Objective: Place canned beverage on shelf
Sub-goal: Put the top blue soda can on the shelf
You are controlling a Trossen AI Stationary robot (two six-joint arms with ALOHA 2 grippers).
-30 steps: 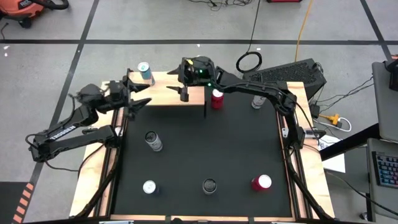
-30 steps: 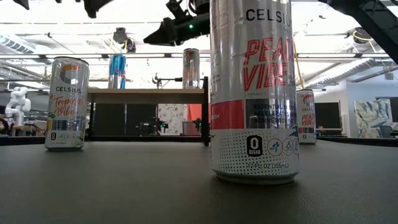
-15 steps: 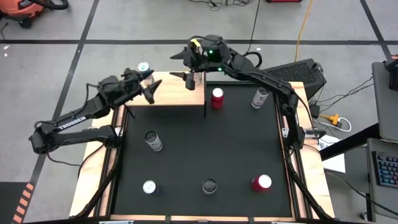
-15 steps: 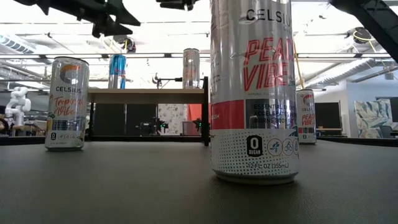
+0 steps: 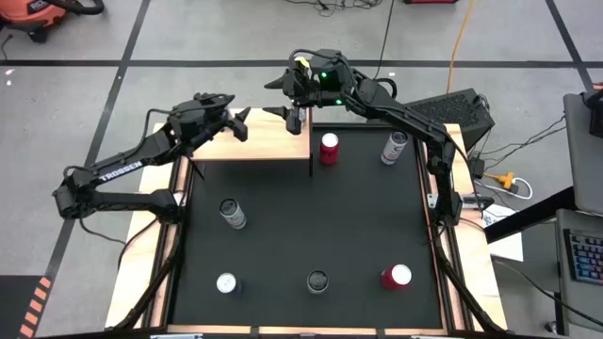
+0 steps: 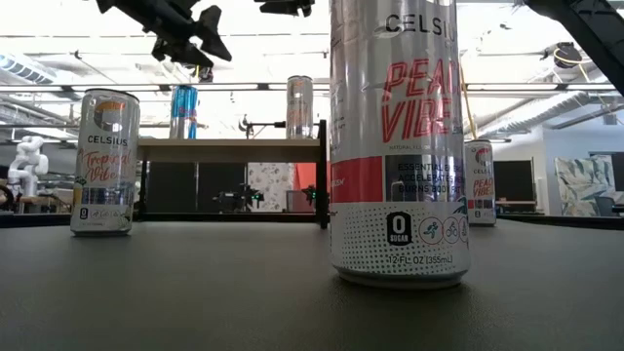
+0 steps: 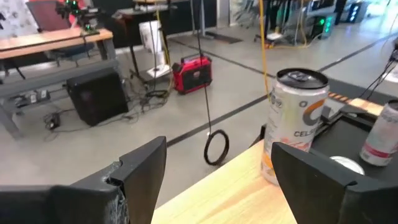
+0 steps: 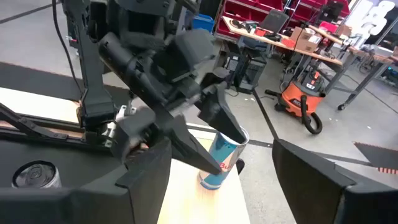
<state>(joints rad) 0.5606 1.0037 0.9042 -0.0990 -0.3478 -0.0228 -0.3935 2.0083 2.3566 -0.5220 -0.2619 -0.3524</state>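
Observation:
The shelf [image 5: 264, 146] stands at the table's far left on thin black legs. In the low view two cans stand on it, a blue can [image 6: 183, 112] and a silver can [image 6: 299, 107]. In the high view the arms cover both. My left gripper [image 5: 237, 121] hovers open above the shelf's left part, over the blue can [image 8: 221, 158]. In the left wrist view its fingers frame the silver, orange-lettered can [image 7: 297, 124] farther off. My right gripper [image 5: 287, 105] hangs open, high above the shelf's right end. Neither holds anything.
On the black mat stand a white-topped red can [image 5: 329, 148] and a silver one [image 5: 394, 148] right of the shelf. Several more stand nearer: [image 5: 232, 214], [image 5: 226, 282], [image 5: 317, 282], [image 5: 396, 276]. One can [image 6: 395, 146] fills the low view.
My left gripper has swung from the shelf's left end toward the table's right and far edge, turning as it went, and now hangs over the blue can. My right gripper has risen from the silver can on the shelf, then held still. Both kept the same gap.

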